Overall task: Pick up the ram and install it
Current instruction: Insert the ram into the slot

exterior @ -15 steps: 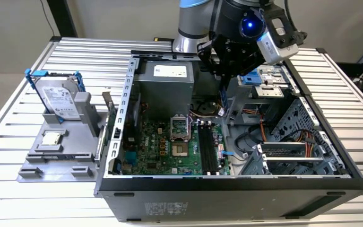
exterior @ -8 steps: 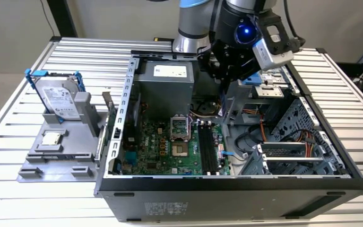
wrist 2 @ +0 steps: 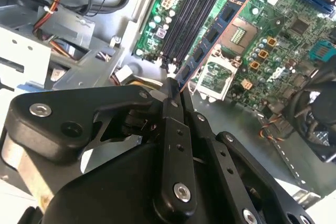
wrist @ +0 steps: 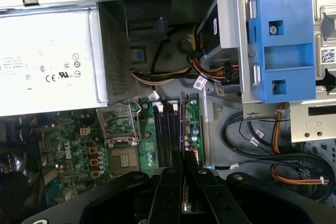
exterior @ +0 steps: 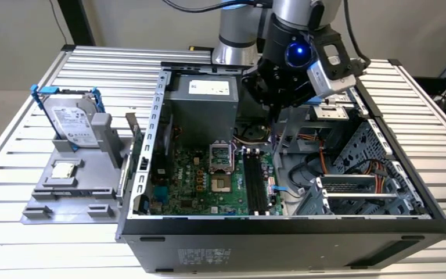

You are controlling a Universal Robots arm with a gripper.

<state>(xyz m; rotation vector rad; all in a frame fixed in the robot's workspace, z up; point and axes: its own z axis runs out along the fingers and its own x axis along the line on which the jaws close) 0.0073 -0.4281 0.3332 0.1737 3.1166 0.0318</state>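
Black metal links of the gripper [wrist 2: 173, 95] lie closest to the lens in the second wrist view, matte and held with bright rivets. Its two fingers meet in a narrow point and are clenched on the ram [wrist 2: 207, 40], a thin blue-green board with a row of black chips. From the way the stick runs out from the tips toward the long black memory slots [wrist 2: 191, 11], I judge it is held by one end so that its long edge can line up with a slot.

Seen in the first wrist view, the ram [wrist: 182, 124] stands edge-on just beside those slots [wrist: 168, 135], as a thin line, so I cannot tell if it touches one. Around it the motherboard [wrist: 68, 150] is green and crowded, with a square silver processor socket [wrist: 122, 158].

From the exterior view, the gripper [exterior: 273, 99] hangs inside the open computer case [exterior: 285, 229], whose side is removed to give access. A boxy silver hard drive [exterior: 72, 122] with blue bracket rests outside on a gray tray [exterior: 60, 197].
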